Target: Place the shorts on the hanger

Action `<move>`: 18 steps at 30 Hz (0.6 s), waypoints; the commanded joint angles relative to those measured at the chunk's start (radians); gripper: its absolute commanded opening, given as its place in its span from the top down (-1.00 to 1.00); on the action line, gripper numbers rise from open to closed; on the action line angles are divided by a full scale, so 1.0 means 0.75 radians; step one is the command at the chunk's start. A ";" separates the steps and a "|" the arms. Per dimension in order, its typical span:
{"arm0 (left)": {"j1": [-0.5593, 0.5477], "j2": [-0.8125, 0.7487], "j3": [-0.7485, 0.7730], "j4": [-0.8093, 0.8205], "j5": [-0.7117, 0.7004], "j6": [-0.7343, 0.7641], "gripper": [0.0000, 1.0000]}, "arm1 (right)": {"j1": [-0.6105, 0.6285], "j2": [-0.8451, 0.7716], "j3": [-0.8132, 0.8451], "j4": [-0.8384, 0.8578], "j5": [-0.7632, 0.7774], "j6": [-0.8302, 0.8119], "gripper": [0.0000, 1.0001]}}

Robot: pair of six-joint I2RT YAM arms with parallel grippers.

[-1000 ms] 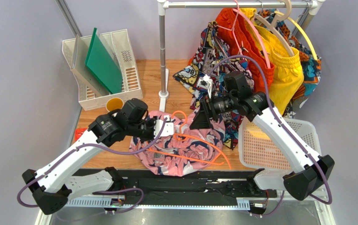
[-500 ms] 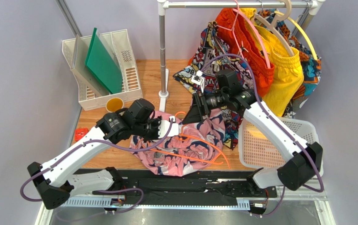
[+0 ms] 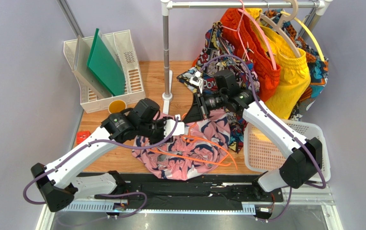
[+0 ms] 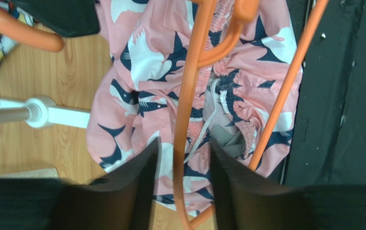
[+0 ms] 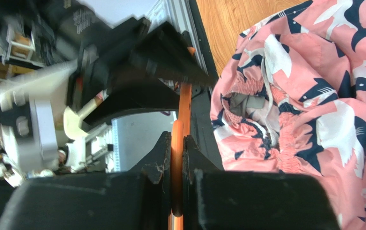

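The pink bird-print shorts lie crumpled on the wooden table near its front edge. The orange hanger is held in the air above them. My right gripper comes in from the back, and in the right wrist view it is shut on a thin bar of the hanger, with the shorts beside it. My left gripper is at the shorts' left edge. In the left wrist view it stands open astride one hanger bar without touching it, above the shorts.
A clothes rail post stands behind the shorts, its rail hung with comic-print, orange and yellow shorts. A white basket sits at the right. A file tray with a green board and a yellow cup are back left.
My right gripper moved left toward the hanger's top and shut on it. My left gripper, shut before, has opened and let go of the hanger bar.
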 commanded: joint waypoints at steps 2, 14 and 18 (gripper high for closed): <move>0.322 -0.101 0.017 -0.039 0.428 -0.119 -0.64 | -0.030 -0.170 -0.040 -0.128 -0.016 -0.242 1.00; 0.570 0.009 -0.169 -0.446 0.627 0.463 -0.17 | -0.041 -0.442 -0.060 -0.607 0.238 -1.066 1.00; 0.468 -0.050 -0.314 -0.395 0.588 0.657 -0.17 | -0.043 -0.461 -0.083 -0.699 0.305 -1.226 1.00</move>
